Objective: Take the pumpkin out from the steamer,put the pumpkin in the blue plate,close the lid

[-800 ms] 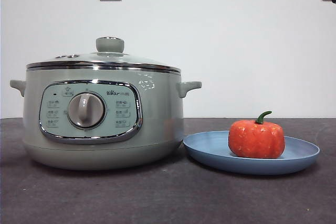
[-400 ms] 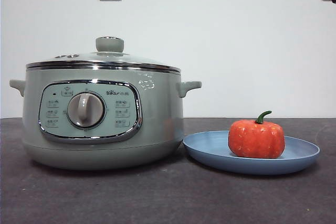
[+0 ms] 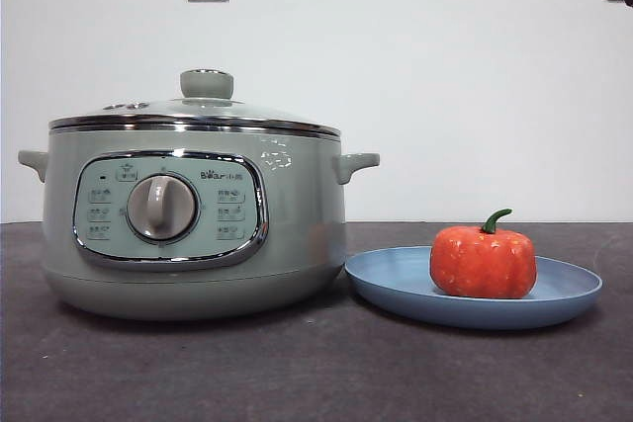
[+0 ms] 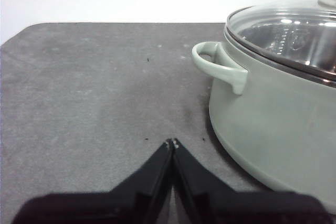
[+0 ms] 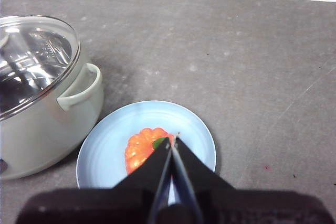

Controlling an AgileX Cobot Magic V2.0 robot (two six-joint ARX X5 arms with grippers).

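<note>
Pumpkin [image 3: 483,262] sits on plate [image 3: 473,295] beside steamer [image 3: 193,219], lid [image 3: 198,111] on, so we judge nothing left; left gripper [image 4: 172,142] and right gripper [image 5: 171,138] both closed, empty.

Orange pumpkin [image 3: 483,262] upright on blue plate [image 3: 396,284] beside lidded sage steamer [image 3: 297,224], glass lid [image 3: 203,108] on.

Pot [image 3: 297,234]: showing pale sage-green, chrome band ringing its rim and control panel, grey dial [image 3: 162,208].
Lid [image 3: 198,111]: showing clear glass, steel edge, pale green knob.
Pumpkin [image 3: 483,262]: showing orange-red with dark green stem.
Plate [image 3: 396,284]: showing plain matte light blue.
Table [image 3: 297,373]: showing dark mottled grey.
Wall [image 3: 445,76]: showing white.
</note>
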